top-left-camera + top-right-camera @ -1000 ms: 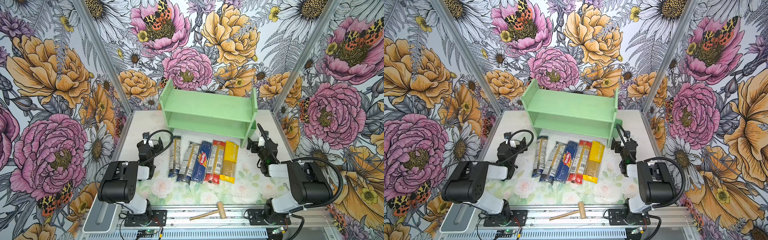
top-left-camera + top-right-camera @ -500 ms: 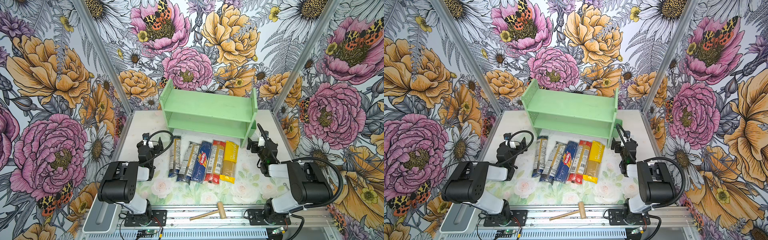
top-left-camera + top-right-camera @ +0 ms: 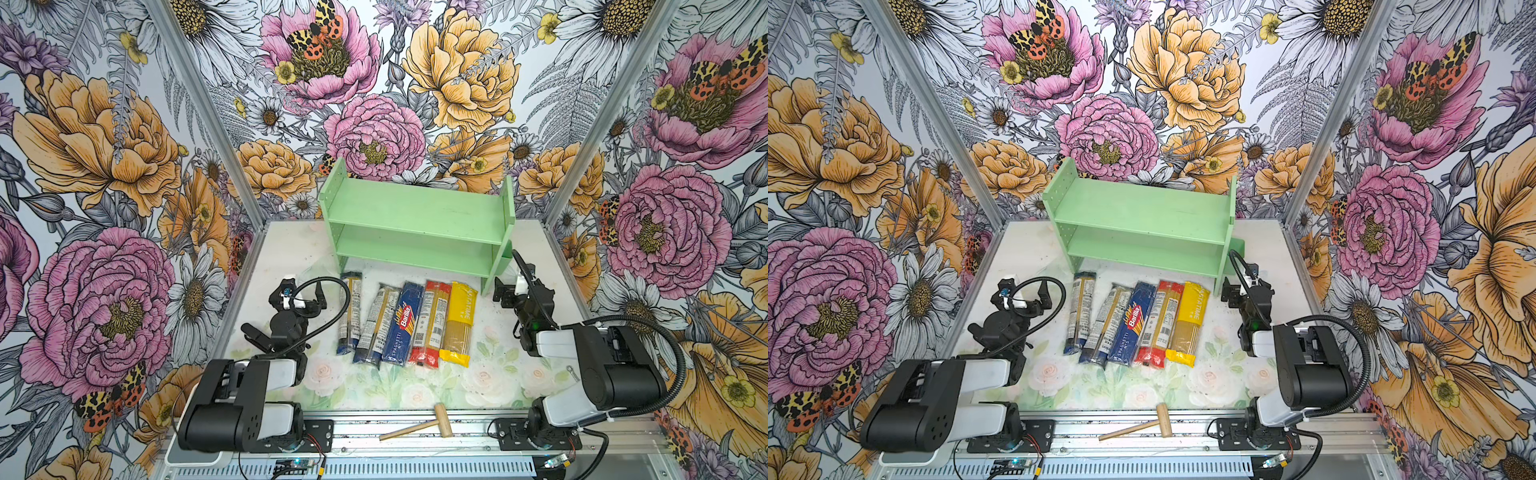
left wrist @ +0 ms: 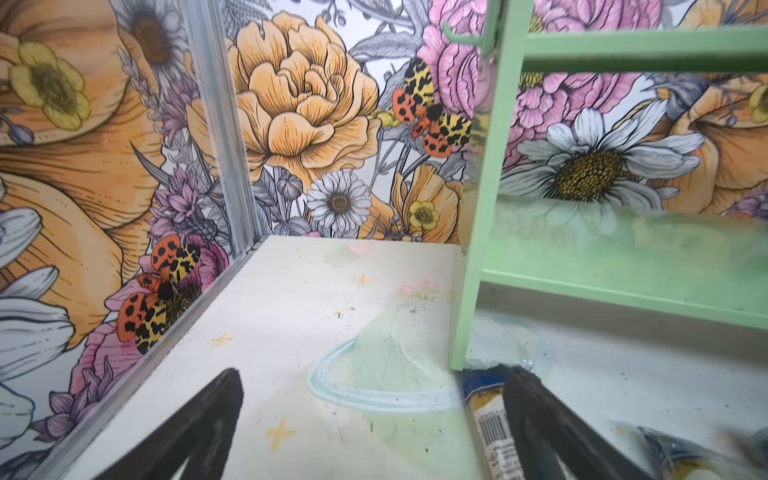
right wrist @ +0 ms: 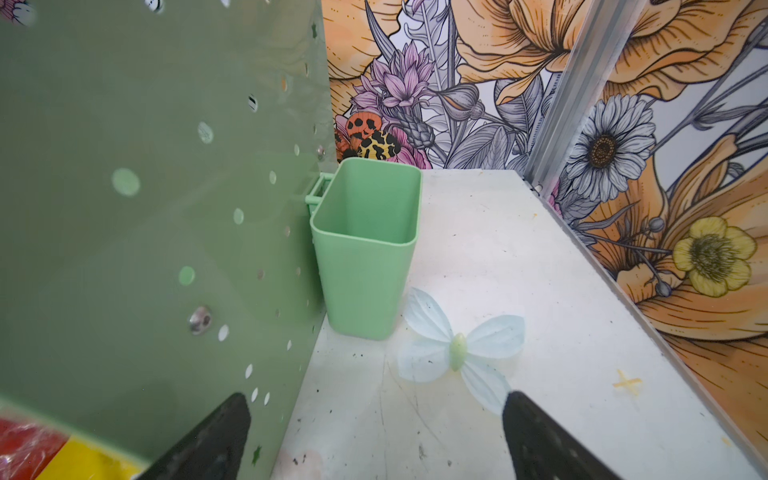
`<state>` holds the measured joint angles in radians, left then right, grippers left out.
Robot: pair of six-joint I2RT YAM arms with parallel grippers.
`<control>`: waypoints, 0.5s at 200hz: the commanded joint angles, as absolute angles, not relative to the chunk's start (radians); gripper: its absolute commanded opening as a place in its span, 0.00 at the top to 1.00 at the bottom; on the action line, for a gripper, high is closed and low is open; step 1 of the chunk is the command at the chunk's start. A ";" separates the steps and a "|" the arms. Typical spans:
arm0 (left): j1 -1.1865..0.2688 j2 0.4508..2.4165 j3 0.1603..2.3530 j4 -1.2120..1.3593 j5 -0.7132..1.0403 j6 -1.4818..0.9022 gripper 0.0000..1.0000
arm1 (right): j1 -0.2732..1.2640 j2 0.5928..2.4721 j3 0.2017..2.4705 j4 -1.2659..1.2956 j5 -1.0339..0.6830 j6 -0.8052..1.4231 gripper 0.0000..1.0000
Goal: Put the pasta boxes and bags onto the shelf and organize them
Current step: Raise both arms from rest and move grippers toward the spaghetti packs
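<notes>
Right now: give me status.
Left end effector, right end effector open, empty. Five pasta packs flat on table before shelf; shelf bare. Mallet at front edge, clear of path.

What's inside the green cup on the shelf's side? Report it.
Nothing visible: the green cup on the shelf shows bare inner walls; its near wall hides the bottom.

Shelf [image 3: 415, 212]: mint green. Barilla box [image 3: 402, 324]: dark blue. Red-ended bag [image 3: 432, 320]: clear middle. Yellow bag [image 3: 459, 316]: yellow ends, clear middle. Counter [image 3: 490, 374]: white, pale floral print.

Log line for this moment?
packs: five in row before shelf | shelf: bare | left pincer: open, empty | right pincer: open, empty
</notes>
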<state>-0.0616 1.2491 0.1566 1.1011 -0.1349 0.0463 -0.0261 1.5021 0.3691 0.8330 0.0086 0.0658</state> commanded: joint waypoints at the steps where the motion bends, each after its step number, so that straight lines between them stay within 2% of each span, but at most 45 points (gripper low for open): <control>1: -0.079 1.066 0.212 0.814 -0.154 0.040 0.01 | -0.020 1.398 0.400 0.727 0.030 0.066 0.05; 18: -0.106 0.948 0.265 0.599 -0.172 0.032 0.01 | -0.019 1.315 0.458 0.511 0.022 0.101 0.05; 34: -0.153 0.879 0.260 0.546 -0.202 0.037 0.01 | -0.017 1.260 0.483 0.371 0.001 0.135 0.06; 56: -0.196 0.825 0.255 0.476 -0.202 0.005 0.01 | -0.008 1.174 0.457 0.300 -0.011 0.173 0.06; 82: -0.226 0.794 0.293 0.331 -0.191 -0.047 0.01 | 0.029 1.031 0.436 0.185 0.052 0.180 0.06; 100: -0.240 0.769 0.321 0.248 -0.188 -0.088 0.01 | 0.037 0.954 0.435 0.142 0.009 0.203 0.06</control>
<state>-0.2199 0.8043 0.2657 0.4294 -0.1730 -0.0128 0.0212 1.0515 0.4458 0.2684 0.0181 0.1585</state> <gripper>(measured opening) 0.987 0.939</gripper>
